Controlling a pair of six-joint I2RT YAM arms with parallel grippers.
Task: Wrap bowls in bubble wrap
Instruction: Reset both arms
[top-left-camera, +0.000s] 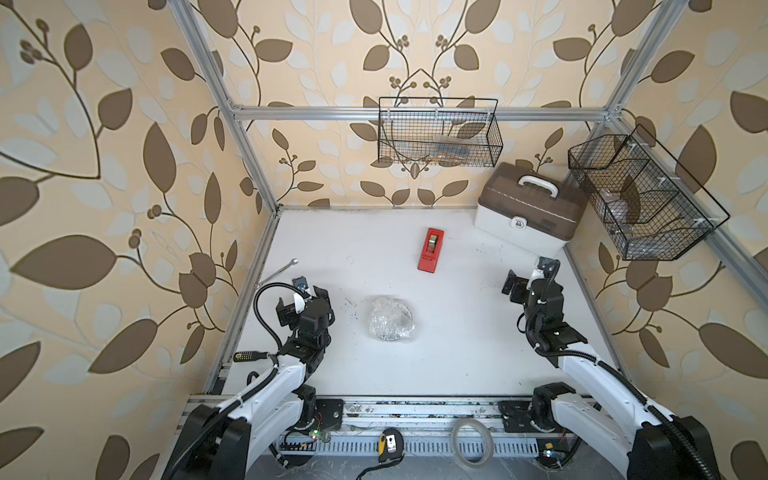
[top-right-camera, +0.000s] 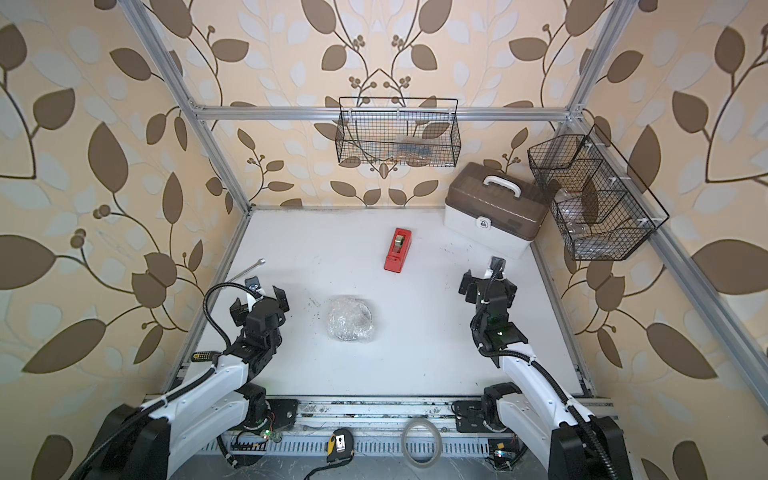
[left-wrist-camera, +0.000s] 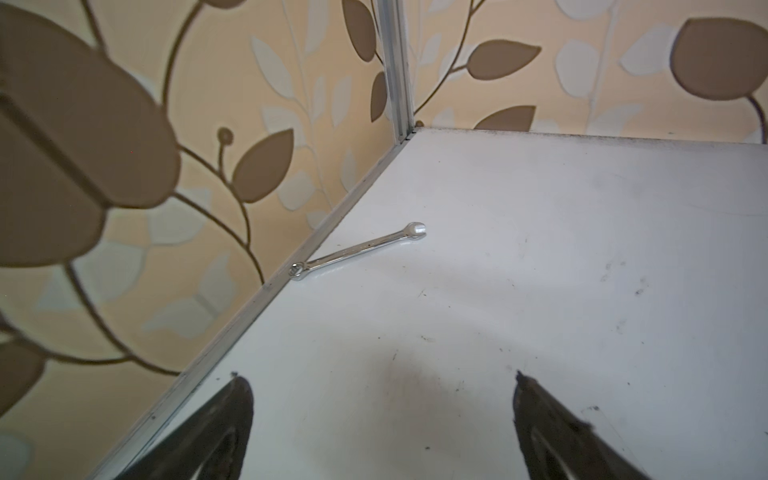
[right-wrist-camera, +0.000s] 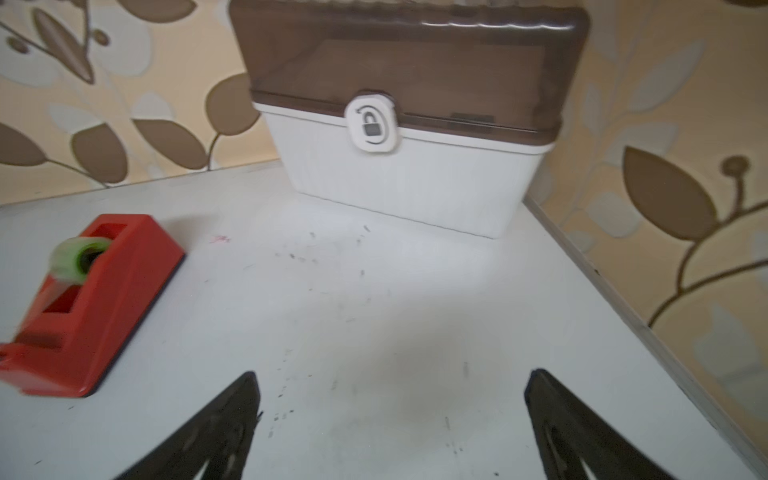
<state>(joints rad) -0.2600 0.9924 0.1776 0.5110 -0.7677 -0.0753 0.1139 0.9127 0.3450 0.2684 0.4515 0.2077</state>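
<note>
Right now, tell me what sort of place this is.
Probably a robot test booth dressed as a home workspace: an aluminium frame lined with leaf wallpaper, a white table, and a wire basket hung on the frame.

**Soft, even light; right wrist view blurred**

Both top views: bright, diffuse light from above. White desk (top-left-camera: 457, 332) evenly lit, no hard shadows, no glare. Wide-angle distortion: aluminium frame posts (top-left-camera: 218, 83) splay outward toward the edges.

Left wrist view: sharp on the chrome wrench (left-wrist-camera: 357, 251); nearest brown wallpaper leaf (left-wrist-camera: 83, 137) out of focus.

Right wrist view: red plastic tape dispenser (right-wrist-camera: 91, 307) and white box with brown lid (right-wrist-camera: 407, 124) smeared.

Faint grey shadow on desk by left tool (left-wrist-camera: 379, 375) and right tool (right-wrist-camera: 393, 373).
</note>
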